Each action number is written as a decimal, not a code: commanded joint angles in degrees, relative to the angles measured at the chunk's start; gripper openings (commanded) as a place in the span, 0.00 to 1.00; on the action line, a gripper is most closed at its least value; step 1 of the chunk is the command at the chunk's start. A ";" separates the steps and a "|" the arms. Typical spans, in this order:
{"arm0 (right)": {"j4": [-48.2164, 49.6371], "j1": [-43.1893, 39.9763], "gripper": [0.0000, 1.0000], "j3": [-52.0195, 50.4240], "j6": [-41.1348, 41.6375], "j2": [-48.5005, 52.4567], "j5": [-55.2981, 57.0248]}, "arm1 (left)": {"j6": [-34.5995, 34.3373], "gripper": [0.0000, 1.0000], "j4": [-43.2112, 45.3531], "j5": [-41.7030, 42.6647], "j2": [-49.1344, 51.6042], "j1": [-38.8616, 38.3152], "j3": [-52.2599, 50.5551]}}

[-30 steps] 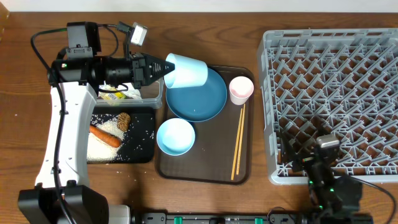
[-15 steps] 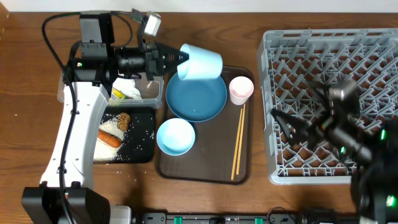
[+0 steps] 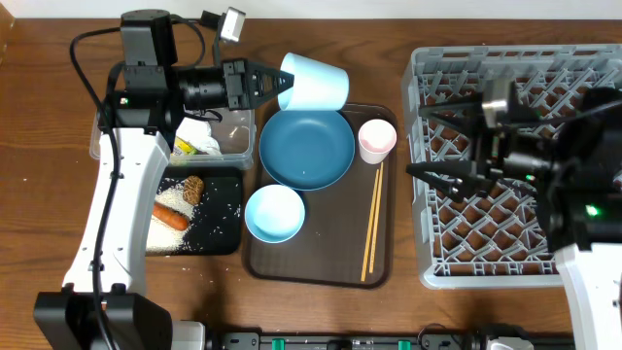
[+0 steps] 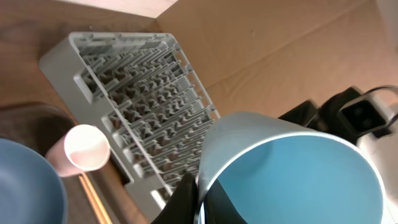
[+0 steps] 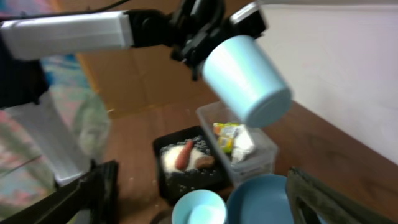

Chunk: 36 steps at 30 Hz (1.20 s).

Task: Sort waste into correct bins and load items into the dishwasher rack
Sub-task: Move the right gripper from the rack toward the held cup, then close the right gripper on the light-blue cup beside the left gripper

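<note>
Left hand (image 3: 275,84) tight on the rim of the small light-blue cup (image 3: 317,83), cup sideways just ahead of it.

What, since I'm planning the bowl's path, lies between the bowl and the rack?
Only the pink cup and the chopsticks, lying on the tray, sit between the bowl and the rack; the overhead view shows this.

A dark wooden table (image 3: 389,39) meets a white wall (image 5: 348,50) and brown cardboard panels (image 4: 280,43).

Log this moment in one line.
left claw: shut on light-blue cup, airborne | right claw: open, empty, over dishwasher rack | pink cup: on tray
</note>
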 commanded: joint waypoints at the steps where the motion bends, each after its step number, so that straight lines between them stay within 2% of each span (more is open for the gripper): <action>1: 0.81 2.03 0.85 1.07 -4.81 4.11 -4.96 | -6.95 0.06 1.90 2.91 0.70 -0.37 0.20; 8: 10.08 4.96 0.86 1.07 -5.18 13.25 -6.40 | -8.57 0.06 4.79 5.03 0.87 -2.86 0.20; 18: 25.14 8.00 0.86 1.07 -4.63 21.59 -6.21 | -6.38 0.06 5.60 5.03 1.64 -3.74 0.20; 26: 34.69 11.89 0.88 1.07 3.43 22.73 2.69 | -5.77 0.07 5.60 5.03 2.84 -3.78 0.20; 32: 41.88 12.81 0.86 1.07 8.74 22.73 2.89 | -5.55 0.06 5.57 5.05 3.23 -3.78 0.20; 36: 42.62 12.81 0.83 1.07 10.78 22.73 4.70 | -5.53 0.06 5.57 5.07 3.23 -3.78 0.20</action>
